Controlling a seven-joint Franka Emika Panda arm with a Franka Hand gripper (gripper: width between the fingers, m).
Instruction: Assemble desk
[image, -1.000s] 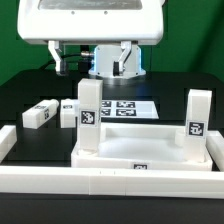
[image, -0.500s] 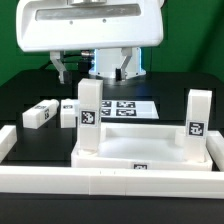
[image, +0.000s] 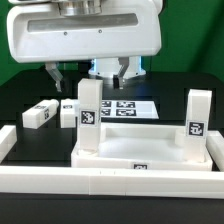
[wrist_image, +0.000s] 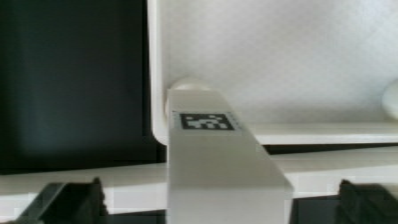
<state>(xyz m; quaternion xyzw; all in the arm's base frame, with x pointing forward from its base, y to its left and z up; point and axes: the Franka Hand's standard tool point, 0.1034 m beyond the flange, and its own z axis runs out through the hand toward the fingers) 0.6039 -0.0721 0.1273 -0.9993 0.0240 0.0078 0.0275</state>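
The white tray-like tabletop (image: 140, 150) lies at the front with two white legs standing upright in it, one at the exterior view's left (image: 90, 115) and one at its right (image: 197, 120). Two more tagged legs (image: 40, 113) (image: 68, 112) lie loose on the black table at the left. My gripper (image: 87, 75) is open and hangs just above the left upright leg. In the wrist view that leg (wrist_image: 217, 150) runs between my gripper's (wrist_image: 222, 205) two dark fingers (wrist_image: 71, 200), with a gap on each side. The tabletop (wrist_image: 285, 60) lies beyond.
The marker board (image: 128, 107) lies flat behind the tabletop. Long white border rails run along the front (image: 110, 182), the left (image: 6, 140) and the right (image: 216, 150). The robot's base stands at the back centre.
The hand has come down, growing larger in the exterior view. Its fingers now hang lower, close over the left upright leg. The parts have not moved.
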